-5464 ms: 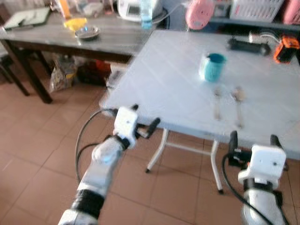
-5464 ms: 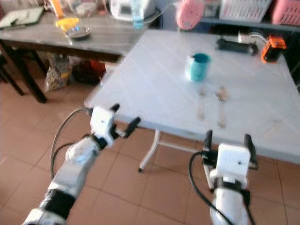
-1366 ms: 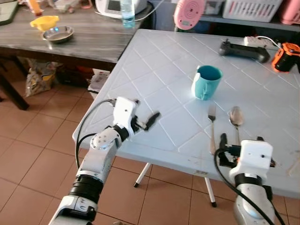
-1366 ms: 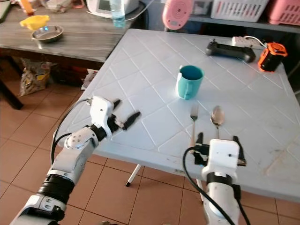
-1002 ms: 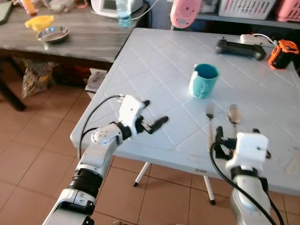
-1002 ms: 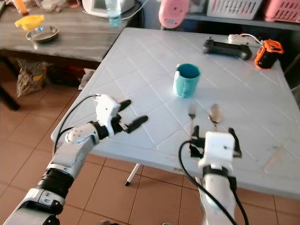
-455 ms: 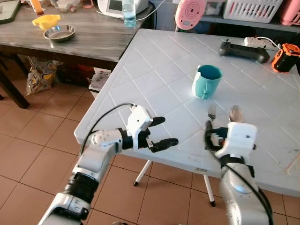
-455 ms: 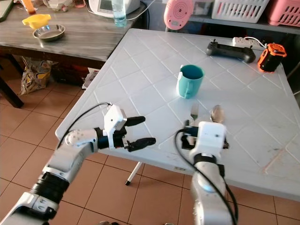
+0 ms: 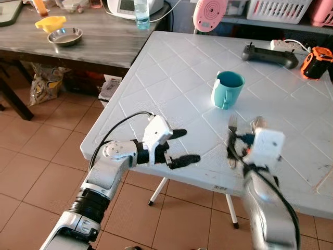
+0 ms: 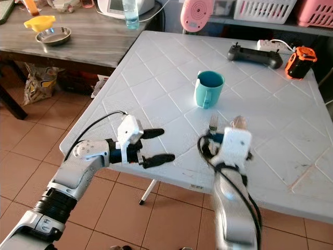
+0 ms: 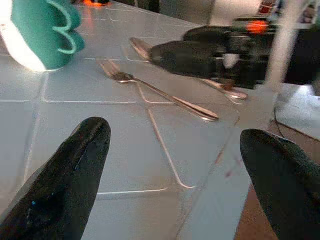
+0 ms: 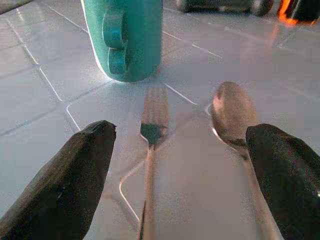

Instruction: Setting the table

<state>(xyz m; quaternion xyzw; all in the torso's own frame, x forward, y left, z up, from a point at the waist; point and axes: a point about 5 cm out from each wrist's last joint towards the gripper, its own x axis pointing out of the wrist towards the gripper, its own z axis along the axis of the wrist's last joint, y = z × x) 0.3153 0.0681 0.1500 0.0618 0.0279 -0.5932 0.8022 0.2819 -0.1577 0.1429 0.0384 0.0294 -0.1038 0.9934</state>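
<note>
- Over the near edge of the white table [image 9: 156, 73], our right gripper [image 12: 182, 165] hovers low with its fingers spread wide and nothing between them.
- Straight ahead of that gripper, inside the span of its two fingers, lie the fork [image 12: 152, 135] and the spoon [image 12: 232, 117], side by side and apart, handles pointing back toward us.
- Just beyond their heads stands the teal mug [image 12: 125, 37], upright, its handle turned our way, close to the fork's tines but not touching them.
- Our left gripper [image 9: 182, 148] is also wide open and empty, held over the table's front edge off to the side of the right one, its fingers pointing across at the cutlery.
- We judge the step in hand to be picking up one utensil, most likely the fork, since it lies nearer the middle of the right gripper's span.
- To do it well, we should shift sideways so that only one handle sits between the fingers; closing as we stand now could catch both pieces.
- We should come down until the fingertips nearly touch the tabletop, because the handle is thin and flat and will slip out of a high pinch.
- We should grip along the handle, not the tines, and keep clear of the mug ahead.
- Far beyond the gripper, a black controller [image 9: 269, 53] and an orange device [image 9: 317, 61] sit at the table's back edge, out of our way.
</note>
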